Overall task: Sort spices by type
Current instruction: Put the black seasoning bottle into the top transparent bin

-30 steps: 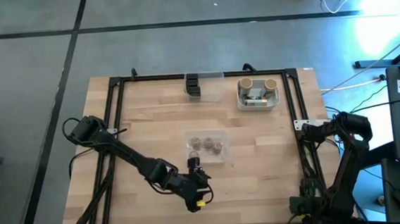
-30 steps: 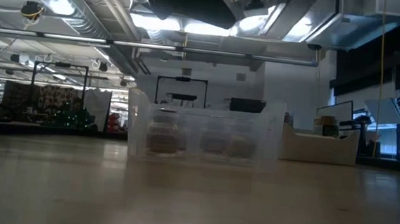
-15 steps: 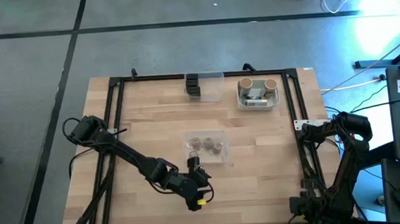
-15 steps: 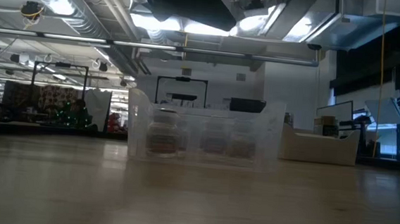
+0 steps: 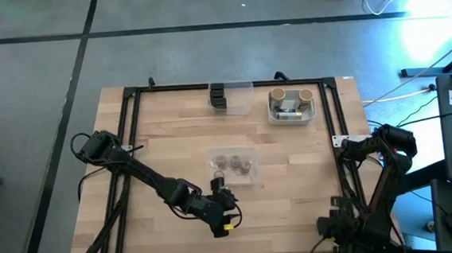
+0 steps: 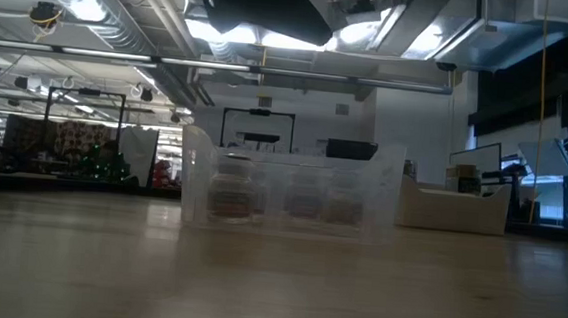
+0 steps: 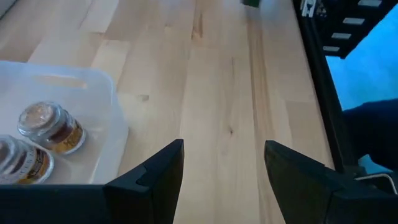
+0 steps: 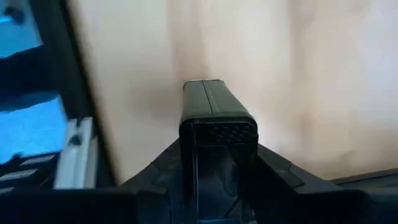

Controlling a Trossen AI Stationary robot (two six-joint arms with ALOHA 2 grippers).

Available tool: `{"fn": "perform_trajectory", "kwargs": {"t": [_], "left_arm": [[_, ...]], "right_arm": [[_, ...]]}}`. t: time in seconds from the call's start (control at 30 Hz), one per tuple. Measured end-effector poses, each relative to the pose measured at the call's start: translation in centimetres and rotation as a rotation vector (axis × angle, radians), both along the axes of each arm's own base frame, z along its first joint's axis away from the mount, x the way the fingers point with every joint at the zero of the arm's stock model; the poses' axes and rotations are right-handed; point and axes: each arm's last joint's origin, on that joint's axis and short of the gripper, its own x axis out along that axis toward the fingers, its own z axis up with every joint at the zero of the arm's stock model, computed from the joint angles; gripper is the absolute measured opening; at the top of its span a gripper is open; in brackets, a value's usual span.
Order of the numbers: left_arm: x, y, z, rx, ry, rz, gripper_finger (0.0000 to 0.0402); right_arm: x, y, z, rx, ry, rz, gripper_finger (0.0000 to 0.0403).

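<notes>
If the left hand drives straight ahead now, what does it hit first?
Nothing close: the left hand points along bare tabletop, the clear bin off to one side. A small green thing at the far edge may lie in line; depth unclear.

Cold blue glare spills in at three o'clock from overhead; the bench (image 5: 293, 170) is evenly lit. Low down it's dim under bright ceiling lamps (image 6: 84, 7); the right wrist view smears.

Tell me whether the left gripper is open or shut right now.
Open. In its wrist view the left gripper shows a clear gap of bare table between its two fingers, with nothing held.
</notes>
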Motion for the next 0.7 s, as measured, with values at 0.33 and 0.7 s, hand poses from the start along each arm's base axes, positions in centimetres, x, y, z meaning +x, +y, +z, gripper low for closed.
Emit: {"fn": "perform_trajectory", "kwargs": {"t": [0.33, 0.7], "left_arm": [[-1.5, 1.0, 2.6, 0.16, 0.007, -0.104, 0.0205], [-4.6, 3.3, 4.7, 0.302, 0.151, -0.089, 0.0205]], "right_arm": [[6.7, -4.8, 6.1, -0.288, -0.142, 0.094, 0.0132], [14.1, -13.2, 9.5, -0.514, -0.197, 0.187, 0.0132]]}}
